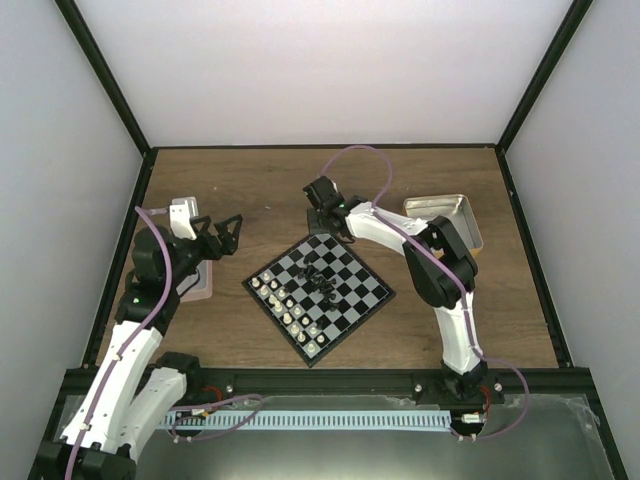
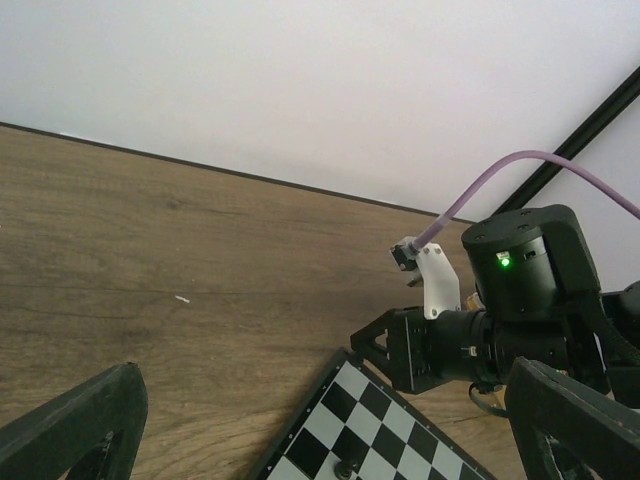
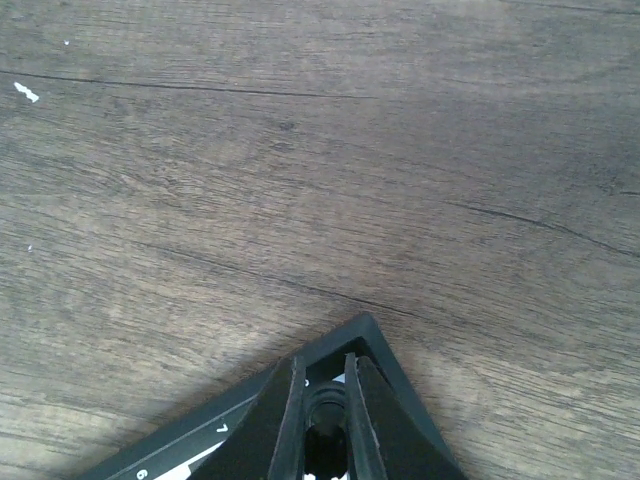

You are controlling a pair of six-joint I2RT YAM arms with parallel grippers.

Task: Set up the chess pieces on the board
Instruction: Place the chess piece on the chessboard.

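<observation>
Placing a black chess piece (image 3: pixel 322 412) on the far corner square of the board (image 1: pixel 365 288), the right gripper (image 3: pixel 324 365) pinches it. Next it should release and lift straight up. The left gripper (image 1: pixel 225 238) hangs open over the tabletop (image 1: pixel 440 330).

Left gripper (image 1: pixel 220 238), jaws wide apart; right gripper (image 3: pixel 324 380) (arm outstretched), jaws almost together.

Bare table (image 1: pixel 260 190) lies open to the left of the board (image 1: pixel 352 305) and beyond it. The left gripper (image 1: pixel 221 236) hangs over that open wood, fingers spread. On the board, white pieces (image 1: pixel 285 300) line the near-left edge and black pieces (image 1: pixel 322 275) crowd the middle. The right gripper (image 3: pixel 322 380) is clamped on a black piece (image 3: pixel 322 412) at the far corner. Its arm (image 1: pixel 400 235) bars the far-right side, with a tray (image 1: pixel 440 200) just behind.
</observation>
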